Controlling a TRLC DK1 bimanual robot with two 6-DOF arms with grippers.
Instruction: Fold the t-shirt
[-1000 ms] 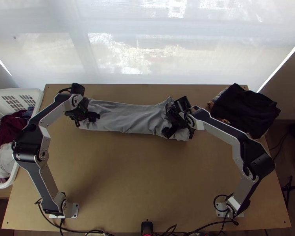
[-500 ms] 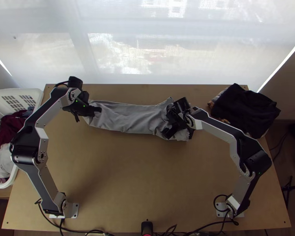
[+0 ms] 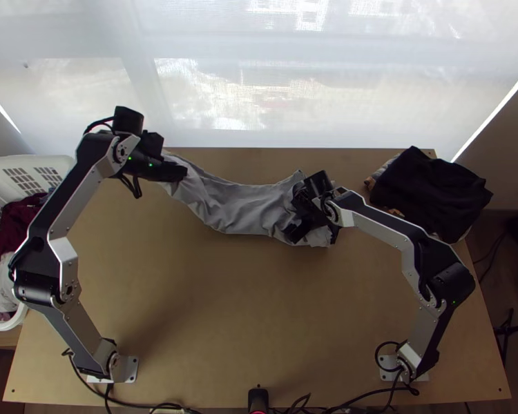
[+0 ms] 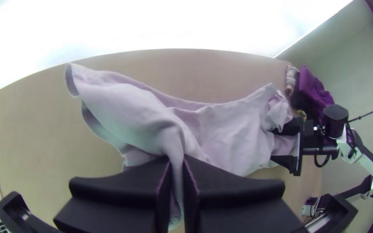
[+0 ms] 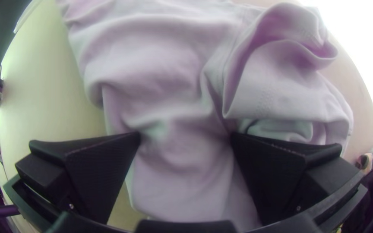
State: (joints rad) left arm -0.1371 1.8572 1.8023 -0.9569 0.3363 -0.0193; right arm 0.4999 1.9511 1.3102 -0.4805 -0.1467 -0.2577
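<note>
A: Light wooden table (image 3: pixel 252 310), bright pale blind (image 3: pixel 273 90) behind. Status?

B: Grey t-shirt (image 3: pixel 248 208) is laid in a narrow, rumpled strip across the far part, left to right. Near its left end it is clamped between the left gripper's (image 4: pixel 176 160) fingers and held up.

A: Right gripper (image 5: pixel 185 135)?

B: Fingers spread apart at the right end; fabric is seen between them, unpinched.

A: Handling?

B: Light, limp, easily creased by the look; not fragile. Best gripped near end corners, layers taken together, else slip is likely.

A: Unknowns?

B: Right end is partly covered by its gripper. Layers in the left pinch can't be counted; whether the right fingertips are pressed down can't be told.
</note>
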